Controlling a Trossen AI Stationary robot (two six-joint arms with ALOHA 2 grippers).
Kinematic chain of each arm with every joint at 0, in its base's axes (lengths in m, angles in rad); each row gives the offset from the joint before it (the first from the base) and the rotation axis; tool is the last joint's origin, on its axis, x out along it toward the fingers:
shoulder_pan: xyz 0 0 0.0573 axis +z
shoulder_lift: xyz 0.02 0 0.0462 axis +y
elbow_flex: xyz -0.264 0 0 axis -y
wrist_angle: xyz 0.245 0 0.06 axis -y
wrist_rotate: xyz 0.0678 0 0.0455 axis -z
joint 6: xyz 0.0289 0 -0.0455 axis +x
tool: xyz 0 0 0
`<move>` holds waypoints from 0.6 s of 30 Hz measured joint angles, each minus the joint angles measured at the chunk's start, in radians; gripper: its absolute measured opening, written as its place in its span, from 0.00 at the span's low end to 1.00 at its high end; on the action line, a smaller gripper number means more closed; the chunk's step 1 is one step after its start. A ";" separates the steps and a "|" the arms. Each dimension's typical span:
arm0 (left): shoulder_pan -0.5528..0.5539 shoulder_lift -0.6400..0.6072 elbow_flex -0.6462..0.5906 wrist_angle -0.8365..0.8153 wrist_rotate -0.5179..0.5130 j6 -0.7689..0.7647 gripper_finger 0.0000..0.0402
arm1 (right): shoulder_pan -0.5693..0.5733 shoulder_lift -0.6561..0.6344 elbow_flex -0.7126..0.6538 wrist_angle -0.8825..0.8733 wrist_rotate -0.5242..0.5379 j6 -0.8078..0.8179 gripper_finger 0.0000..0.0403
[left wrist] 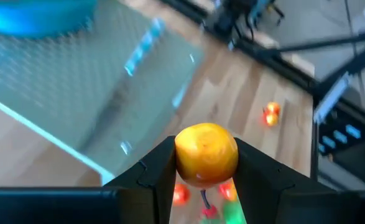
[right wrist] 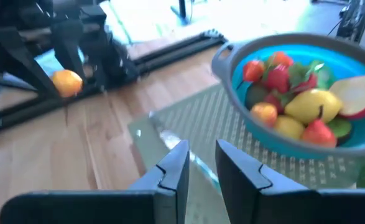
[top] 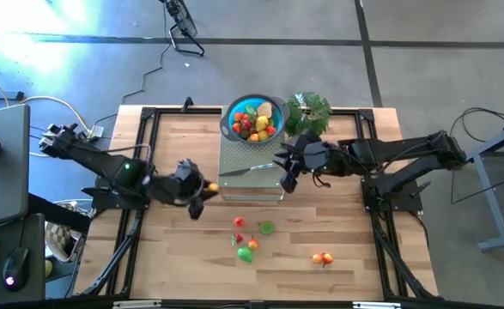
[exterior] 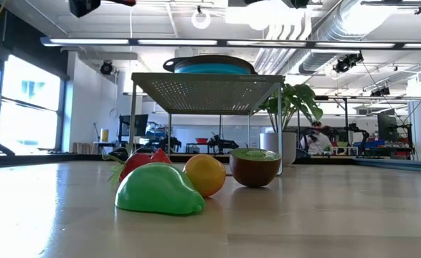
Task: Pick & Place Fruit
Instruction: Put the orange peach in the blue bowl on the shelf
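Left gripper (left wrist: 206, 180) clamped on a round, dimpled orange fruit (left wrist: 206, 154) beside perforated metal rack (left wrist: 76, 93).

The table (top: 337, 283) top is formed of light wood planks with a smooth, satin finish; grain lines are visible. A raised rack (top: 250, 176) of perforated sheet metal, pale and matt, is carried on thin metal legs. The bowl (top: 231, 116) appears to be moulded blue plastic with a grey rim, smooth and slightly glossy. The fruit (top: 253, 121) in it and the pieces on the table (top: 246, 254) look like glossy plastic. The orange fruit (left wrist: 206, 153) between the left gripper (left wrist: 205, 163) fingers shows a finely dimpled, shiny skin. The fingers (left wrist: 152, 176) are of matt black plastic. The knife (top: 245, 170) handle is bright and metallic.
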 joint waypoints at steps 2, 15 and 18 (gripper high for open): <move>0.042 -0.016 0.000 0.017 0.000 0.039 0.33 | -0.019 0.000 0.000 0.032 0.000 0.000 0.18; 0.345 -0.027 0.000 0.096 0.095 0.279 0.33 | -0.072 0.000 0.000 0.094 0.024 -0.001 0.18; 0.425 -0.027 0.000 0.169 0.170 0.349 0.33 | -0.075 0.000 0.000 0.094 0.055 -0.025 0.18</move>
